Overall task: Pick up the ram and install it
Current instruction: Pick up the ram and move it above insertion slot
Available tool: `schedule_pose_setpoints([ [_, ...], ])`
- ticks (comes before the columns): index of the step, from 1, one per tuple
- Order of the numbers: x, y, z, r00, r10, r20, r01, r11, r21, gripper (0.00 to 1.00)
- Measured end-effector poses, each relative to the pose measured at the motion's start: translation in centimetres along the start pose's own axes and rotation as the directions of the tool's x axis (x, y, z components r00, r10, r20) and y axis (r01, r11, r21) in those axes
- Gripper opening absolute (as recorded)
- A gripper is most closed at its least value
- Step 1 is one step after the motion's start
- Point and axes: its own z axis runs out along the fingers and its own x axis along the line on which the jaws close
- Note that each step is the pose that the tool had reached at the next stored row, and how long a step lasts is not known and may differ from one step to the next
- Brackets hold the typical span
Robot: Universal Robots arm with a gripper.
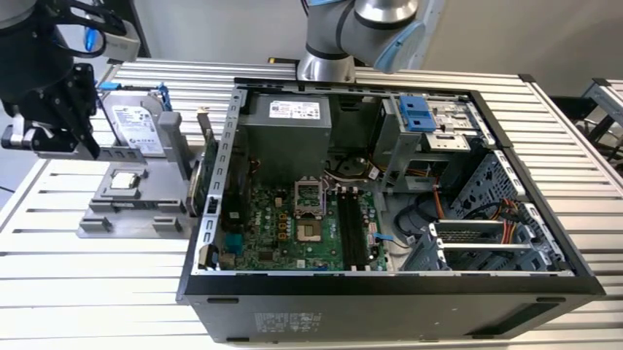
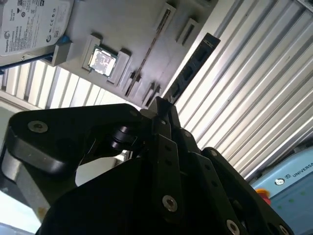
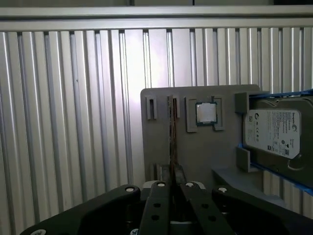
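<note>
The ram (image 2: 190, 66) is a long, thin, dark stick with a row of black chips along its face. It sticks out on both sides of the gripper (image 2: 160, 105), whose fingers are closed around its middle. In the first wrist view the ram (image 3: 171, 132) is seen edge-on as a narrow brownish line running away from the gripper.

Beyond the gripper's tips lies a grey holder (image 3: 195, 152) with several narrow slots. From the first wrist view I cannot tell whether the ram's far end still sits in one of those slots or is clear of it. Just beside the ram's line, a small square silver chip (image 3: 206, 113) sits in a recess of the holder. Farther to the same side of the gripper is a silver hard drive (image 3: 274, 132) in blue brackets.

All of this rests on a surface (image 3: 73, 122) of pale ribbed metal slats. In the exterior view an open black computer case (image 1: 389, 306) stands on the surface well to the exterior view's right of the gripper, with a green board (image 1: 282, 233) inside it. A plain grey wall (image 1: 224, 29) stands behind.
</note>
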Motion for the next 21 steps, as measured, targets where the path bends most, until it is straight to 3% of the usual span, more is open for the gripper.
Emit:
schedule_pose_setpoints([
  [10, -0.10, 0.04, -1.15, 1.0000, -0.004, -0.0002, 0.004, 1.0000, -0.0004, 0.00],
  [17, -0.29, 0.13, -3.31, 1.0000, -0.004, -0.0002, 0.004, 1.0000, -0.0003, 0.00],
  [21, -0.35, 0.16, -4.08, 1.0000, -0.007, -0.0003, 0.007, 1.0000, -0.0006, 0.00],
])
